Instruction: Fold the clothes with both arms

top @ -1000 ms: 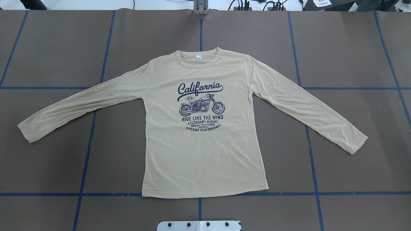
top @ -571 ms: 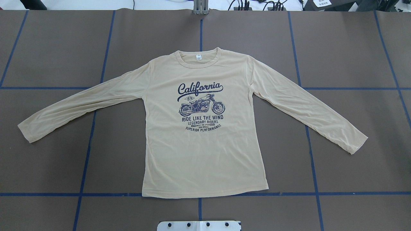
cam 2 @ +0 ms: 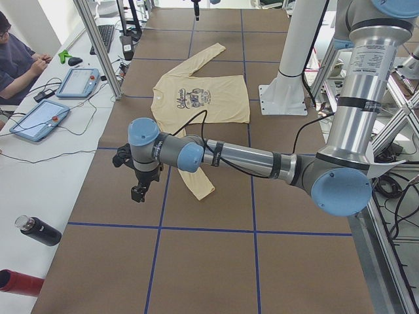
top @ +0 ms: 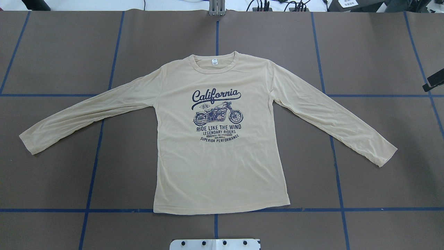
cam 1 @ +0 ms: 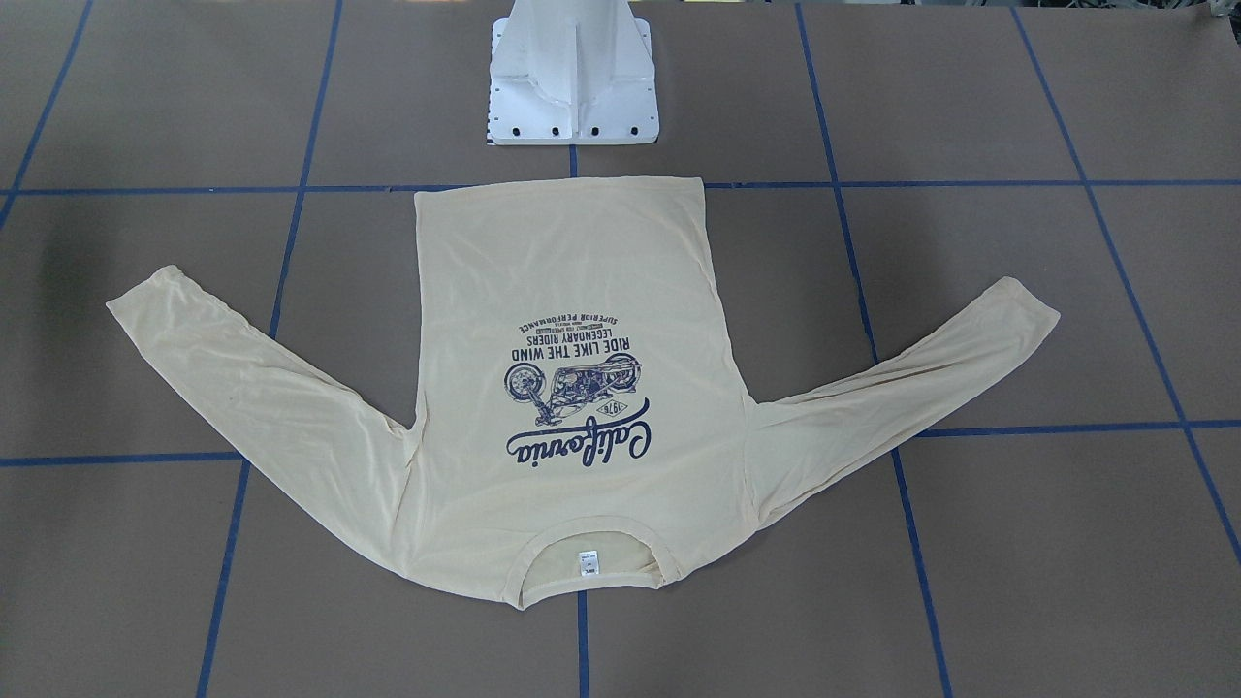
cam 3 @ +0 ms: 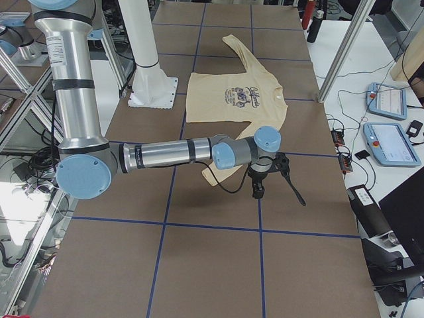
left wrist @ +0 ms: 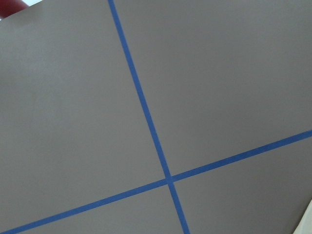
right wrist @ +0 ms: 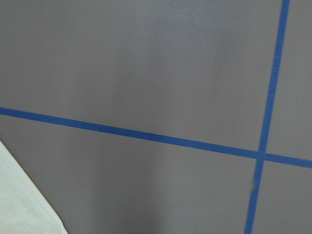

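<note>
The clothes, one cream-yellow long-sleeved shirt [top: 218, 166] with a navy "California" motorcycle print, lie flat and face up with both sleeves spread out. The collar points away from the robot base, as the front-facing view of the shirt [cam 1: 572, 271] shows. My left gripper [cam 2: 139, 190] hangs over bare table just beyond the left cuff; whether it is open or shut I cannot tell. My right gripper [cam 3: 258, 191] hovers past the right cuff, and only a black sliver of it [top: 435, 80] reaches the overhead view; its state I cannot tell. Each wrist view catches a corner of cream cloth [right wrist: 19, 204].
Blue tape lines [top: 97, 152] grid the brown table. The white base pedestal [cam 1: 572, 78] stands just behind the shirt's hem. A side bench holds tablets [cam 2: 78, 82] with a seated person beside them, and bottles [cam 2: 39, 230] lie near the table's end.
A black part of my right gripper has come into the overhead view at the right edge. The shirt has not moved.
</note>
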Robot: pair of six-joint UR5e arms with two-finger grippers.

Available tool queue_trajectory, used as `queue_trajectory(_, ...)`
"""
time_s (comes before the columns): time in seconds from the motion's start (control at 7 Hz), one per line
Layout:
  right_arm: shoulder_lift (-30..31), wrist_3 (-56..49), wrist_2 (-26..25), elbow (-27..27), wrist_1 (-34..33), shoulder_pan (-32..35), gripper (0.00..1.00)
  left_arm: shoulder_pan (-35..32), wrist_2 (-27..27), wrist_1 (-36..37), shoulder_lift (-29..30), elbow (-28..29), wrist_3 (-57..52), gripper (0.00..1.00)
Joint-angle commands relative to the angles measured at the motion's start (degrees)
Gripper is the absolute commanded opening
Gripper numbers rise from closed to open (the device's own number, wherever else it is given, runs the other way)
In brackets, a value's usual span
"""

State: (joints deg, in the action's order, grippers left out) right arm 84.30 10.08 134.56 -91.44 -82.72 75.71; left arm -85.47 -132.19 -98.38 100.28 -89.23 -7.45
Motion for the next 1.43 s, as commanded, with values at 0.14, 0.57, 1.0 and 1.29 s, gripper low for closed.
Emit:
queue_trajectory(0.14,7.3,15.2,-1.3,-0.1,21.6,-7.5,1.00,0.5,-1.0,-5.9,-1.5,1.8,1.8,1.00)
queue_trajectory(0.57,9.6,27.2,-3.5,-0.6,31.0,-15.4,1.00,0.5,-1.1,-10.3,-3.5,2.4,1.9,1.00)
queue_trajectory(1.0,14.2,30.5,-11.7,-6.3,31.0,-22.4,1.00,0.4,-1.1,-10.3,-3.6,2.0,2.0,1.00)
queue_trajectory(1.29,15.0,30.4,-12.2,-5.9,31.0,-24.5,1.00,0.5,-1.1,-10.3,-3.5,2.2,2.0,1.00)
